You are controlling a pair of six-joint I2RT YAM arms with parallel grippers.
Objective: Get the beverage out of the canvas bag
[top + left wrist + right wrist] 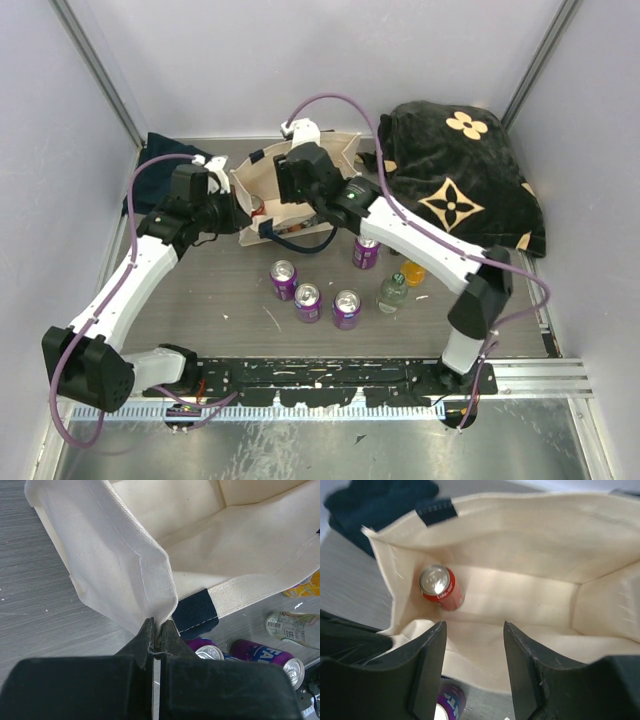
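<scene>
Left gripper (pixel 156 629) clamps bag (pixel 115 565) rim; right gripper (pixel 475 655), apart, hovers — 1 can (pixel 440 587) (red, perhaps tilted) sits left: jaws could miss.

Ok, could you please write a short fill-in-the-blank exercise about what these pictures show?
The can inside the canvas bag is ____ in colour.
The tool pinching the bag's rim belongs to the ____ arm.
The right tool hangs ____ above the bag.
The cans standing on the table are ____.
Missing words: red, left, open, purple.
</scene>
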